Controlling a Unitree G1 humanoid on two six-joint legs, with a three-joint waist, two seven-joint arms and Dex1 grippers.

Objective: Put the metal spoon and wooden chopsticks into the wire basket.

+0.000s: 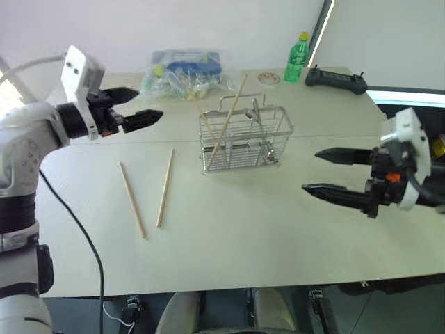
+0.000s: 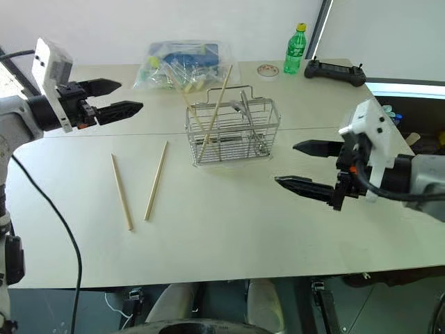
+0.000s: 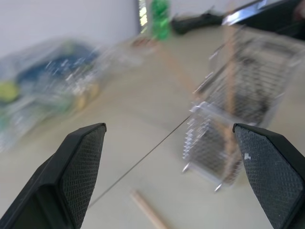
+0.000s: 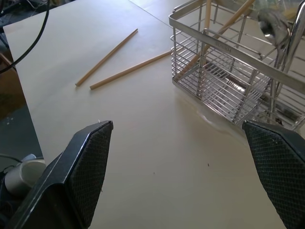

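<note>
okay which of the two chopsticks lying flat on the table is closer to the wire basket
The chopstick on the side toward the wire basket is closer; its far tip points toward the basket's corner. The other chopstick lies farther out on the table, toward the left gripper.

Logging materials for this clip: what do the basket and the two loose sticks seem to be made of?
The wire basket looks like bright, shiny metal: thin silvery welded rods. The two chopsticks on the table look like bare, matte pale wood, possibly bamboo.
</note>
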